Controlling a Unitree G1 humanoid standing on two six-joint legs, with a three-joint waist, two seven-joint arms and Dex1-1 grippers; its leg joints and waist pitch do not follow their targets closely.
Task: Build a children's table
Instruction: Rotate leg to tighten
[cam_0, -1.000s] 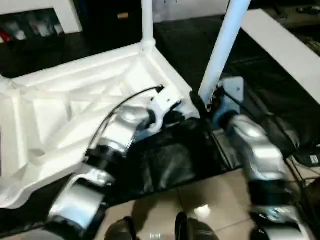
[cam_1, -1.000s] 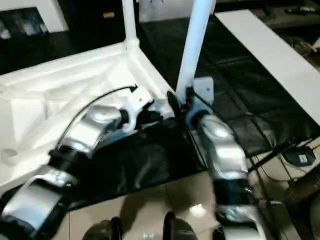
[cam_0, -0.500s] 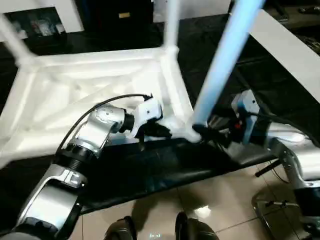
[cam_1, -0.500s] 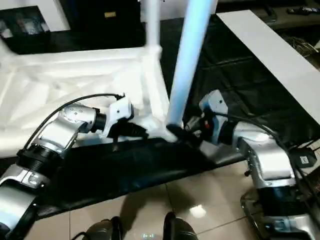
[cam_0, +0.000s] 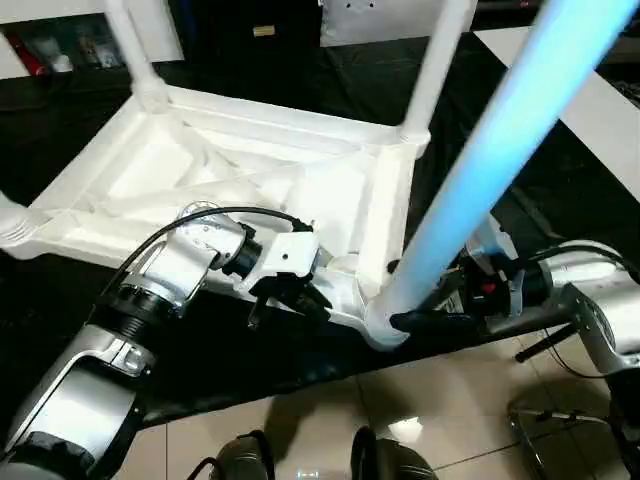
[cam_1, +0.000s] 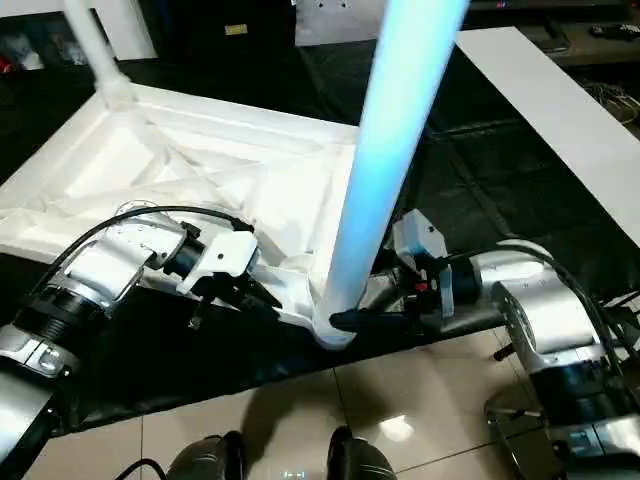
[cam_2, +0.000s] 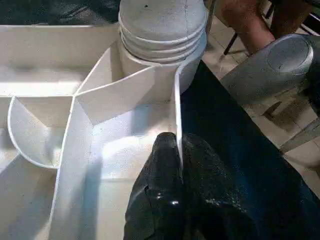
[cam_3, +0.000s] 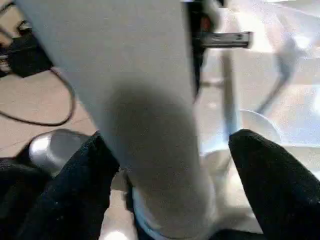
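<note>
Two grippers are working the near corner of the upturned table top (cam_0: 250, 180): the left gripper (cam_2: 179, 165) is pinching a thin rib of its wall, while the right gripper (cam_3: 165, 165) is straddling the leg (cam_1: 385, 170) just above its socket, fingers either side. Seating it well probably means keeping it square to the socket. Everything is resting on a black cover (cam_0: 330, 370) above a tiled floor (cam_0: 450, 400).

Silver forearms (cam_0: 180, 265), black cables, white wrist housings, black-fingered hands
</note>
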